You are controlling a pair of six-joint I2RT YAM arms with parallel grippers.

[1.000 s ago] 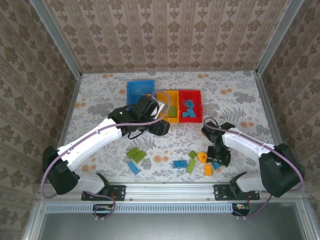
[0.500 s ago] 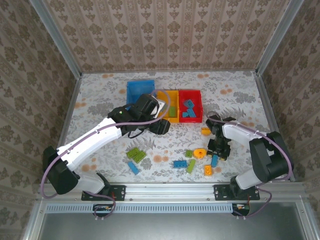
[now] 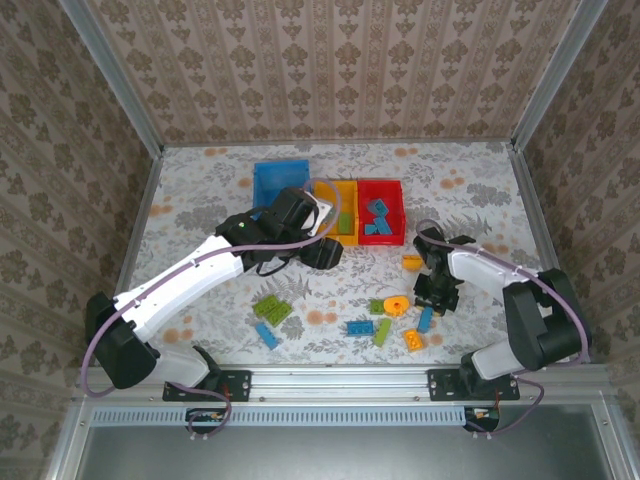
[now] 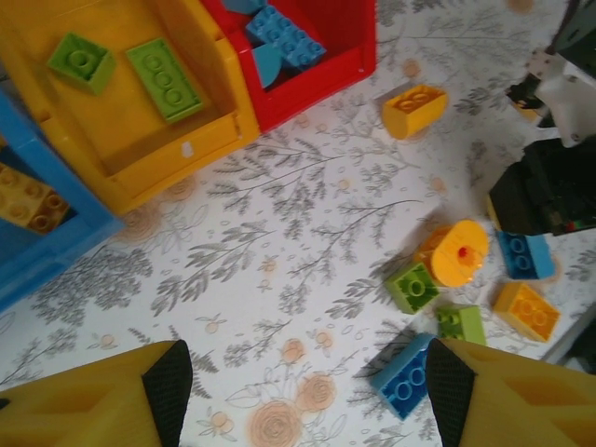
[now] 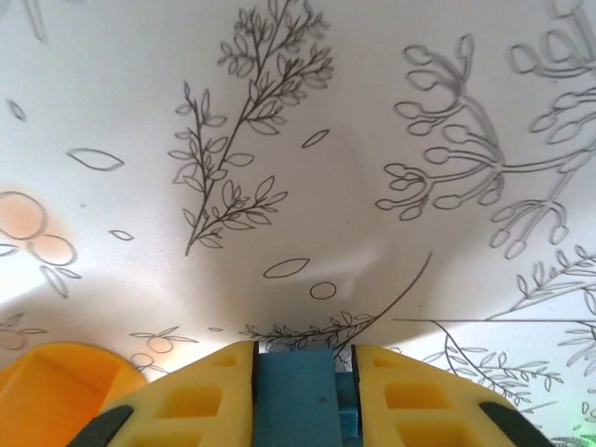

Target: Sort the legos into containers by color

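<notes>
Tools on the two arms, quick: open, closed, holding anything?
Left tool: open, empty.
Right tool: closed on a blue lego brick.

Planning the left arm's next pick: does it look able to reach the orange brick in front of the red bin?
Probably yes: left gripper open, bare table up to the orange brick, though the right arm crowds it.

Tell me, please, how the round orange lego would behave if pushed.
The round orange lego looks like rigid plastic, so it should probably slide, not bend. Its curved rim might let it roll if tipped. A green brick lies close beside it and would likely get nudged.
</notes>
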